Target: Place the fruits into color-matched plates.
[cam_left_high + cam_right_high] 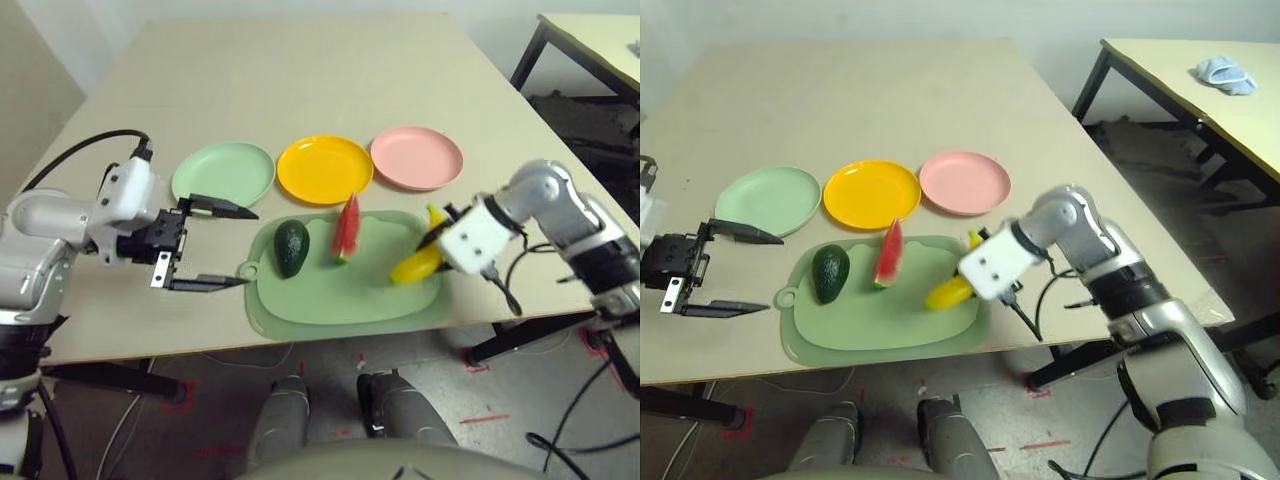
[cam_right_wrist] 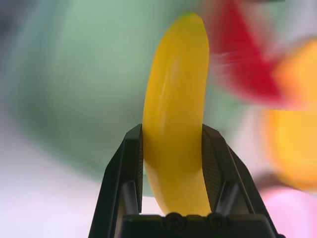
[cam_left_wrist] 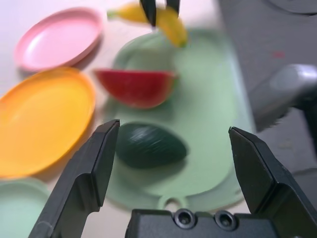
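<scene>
So right end effector (image 2: 172,163) clamped on banana (image 1: 418,262), centre-right of frame over mat (image 1: 345,300). Lift clear, carry to yellow plate (image 1: 324,168), upper centre; dodge watermelon (image 1: 346,228). Left end effector (image 1: 215,246) wide open, idle.

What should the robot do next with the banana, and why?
Probably lift the banana off the cutting mat and carry it to the yellow plate. The right end effector has its fingers closed on the banana, and the yellow plate holds nothing, just behind the mat.
</scene>
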You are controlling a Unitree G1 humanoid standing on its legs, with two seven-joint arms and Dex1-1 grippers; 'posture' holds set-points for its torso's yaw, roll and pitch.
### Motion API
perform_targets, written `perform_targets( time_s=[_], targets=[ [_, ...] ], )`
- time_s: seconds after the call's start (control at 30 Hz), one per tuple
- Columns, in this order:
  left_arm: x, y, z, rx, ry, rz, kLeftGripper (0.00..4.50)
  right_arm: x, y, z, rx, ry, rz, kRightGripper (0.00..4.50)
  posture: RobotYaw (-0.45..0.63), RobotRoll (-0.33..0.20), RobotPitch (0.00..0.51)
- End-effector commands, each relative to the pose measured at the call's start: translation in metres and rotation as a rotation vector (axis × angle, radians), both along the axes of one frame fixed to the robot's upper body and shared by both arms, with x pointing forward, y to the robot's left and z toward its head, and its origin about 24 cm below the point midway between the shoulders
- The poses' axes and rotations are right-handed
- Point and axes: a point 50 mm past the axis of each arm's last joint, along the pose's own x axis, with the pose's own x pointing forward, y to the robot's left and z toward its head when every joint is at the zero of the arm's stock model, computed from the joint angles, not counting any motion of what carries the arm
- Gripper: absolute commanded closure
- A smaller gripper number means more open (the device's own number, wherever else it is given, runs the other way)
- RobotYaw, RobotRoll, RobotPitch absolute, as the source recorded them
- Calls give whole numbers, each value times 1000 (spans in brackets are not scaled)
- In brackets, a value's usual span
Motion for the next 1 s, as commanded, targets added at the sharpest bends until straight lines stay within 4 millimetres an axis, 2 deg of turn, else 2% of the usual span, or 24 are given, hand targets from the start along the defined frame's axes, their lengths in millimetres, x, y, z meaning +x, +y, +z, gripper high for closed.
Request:
perform_targets(
  time_s=[0.03,0.1,0.17,0.27,0.4,0.57,0.73,1.0],
  targets=[
    [3,0,5,-47,-15,90,0,16,11,32,141,-70,-50,2844,68,0,117],
    [7,-1,7,-73,-23,144,0,21,26,38,189,-72,-25,2844,69,0,119],
    [11,-5,6,-73,-41,190,0,25,41,35,204,-72,1,2844,78,0,120],
    [16,-17,2,-74,-54,237,0,30,64,22,242,-22,13,2844,89,0,124],
    [22,-30,2,-93,-68,307,0,41,81,-2,245,1,-60,2844,107,0,131],
    [24,-35,6,-114,-74,371,0,52,87,-20,231,-40,-179,2844,118,0,140],
    [24,-35,10,-125,-80,397,0,60,89,-21,263,-97,-295,2844,131,0,148],
    [32,-33,12,-171,-87,493,0,63,86,-44,200,-97,-371,2844,132,0,171]
  ],
)
